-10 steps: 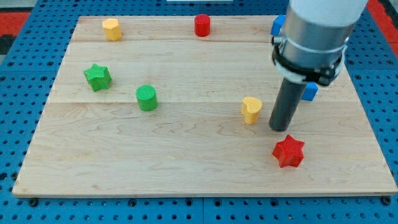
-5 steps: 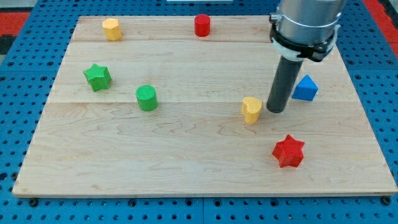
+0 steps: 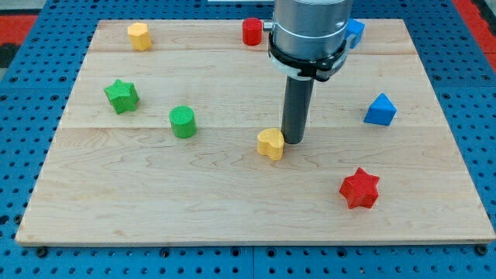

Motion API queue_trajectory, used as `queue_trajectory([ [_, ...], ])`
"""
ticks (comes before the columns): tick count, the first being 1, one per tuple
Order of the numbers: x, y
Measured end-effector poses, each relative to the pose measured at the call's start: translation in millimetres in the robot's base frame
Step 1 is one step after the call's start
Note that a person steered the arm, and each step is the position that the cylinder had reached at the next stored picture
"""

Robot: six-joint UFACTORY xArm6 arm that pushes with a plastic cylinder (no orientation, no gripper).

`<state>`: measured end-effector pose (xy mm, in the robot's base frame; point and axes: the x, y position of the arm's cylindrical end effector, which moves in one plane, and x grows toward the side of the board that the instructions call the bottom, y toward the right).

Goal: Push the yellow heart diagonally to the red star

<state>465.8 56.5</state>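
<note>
Pale wood makes up the board [image 3: 232, 201], which lies on a blue pegged surface [image 3: 31, 256], and the arm ends in a plain dark rod, so there is no pincer here to open, clench or grasp anything. Everything can be placed from my tip [image 3: 293, 141], which rests on the wood near the middle of the board.

Far off toward the view's left and a little above the tip sits the green star [image 3: 122, 95]. Up near the view's top edge, well to the left of the tip, stands a yellow block [image 3: 139, 36] of hexagonal shape. Closer in, still left of the tip and slightly above it, is the green cylinder [image 3: 183, 122]. The red cylinder [image 3: 251, 31] stands well above the tip and a bit to its left, just left of the arm's grey housing.

The yellow heart [image 3: 271, 143] sits just beside the tip on its left, touching it or nearly so; contact cannot be settled from this angle.

To the right, a blue block [image 3: 355, 31] shows past the housing near the view's top, its shape partly hidden. The red star [image 3: 359, 188] lies below and to the right of the tip, well apart from the heart. The blue triangle-shaped block [image 3: 380, 110] lies farther right, slightly above the tip.
</note>
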Motion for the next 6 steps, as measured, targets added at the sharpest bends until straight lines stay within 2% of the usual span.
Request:
queue_trajectory([
  [1, 3, 9],
  [2, 31, 27],
  [3, 61, -22],
  [4, 65, -98],
  [5, -18, -33],
  [6, -72, -43],
])
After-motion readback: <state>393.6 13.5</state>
